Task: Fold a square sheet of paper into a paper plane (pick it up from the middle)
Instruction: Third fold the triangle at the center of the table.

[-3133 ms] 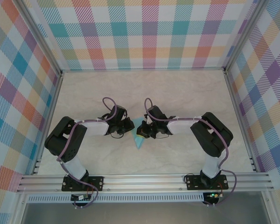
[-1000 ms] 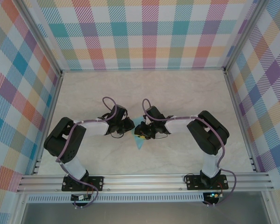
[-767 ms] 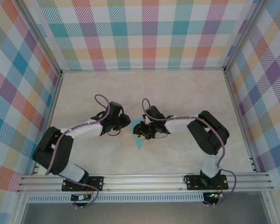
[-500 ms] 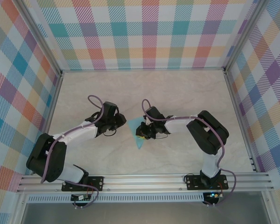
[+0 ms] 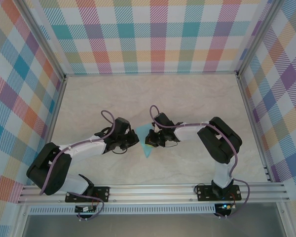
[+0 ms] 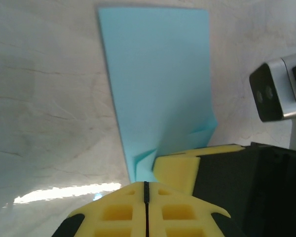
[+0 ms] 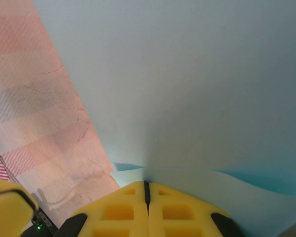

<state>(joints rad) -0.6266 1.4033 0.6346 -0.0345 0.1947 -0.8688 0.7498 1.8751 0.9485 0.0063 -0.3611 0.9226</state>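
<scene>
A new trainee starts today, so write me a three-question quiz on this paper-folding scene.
1. True or false: the right pincer is open above the folded paper.
2. The folded paper's colour is: A pink, B light blue, C white.
3. Fill in: seen from the top camera, the paper's narrow tip points toward the table's ___ edge.
Key: 1 false, it is shut on the paper; 2 B; 3 near.
</scene>
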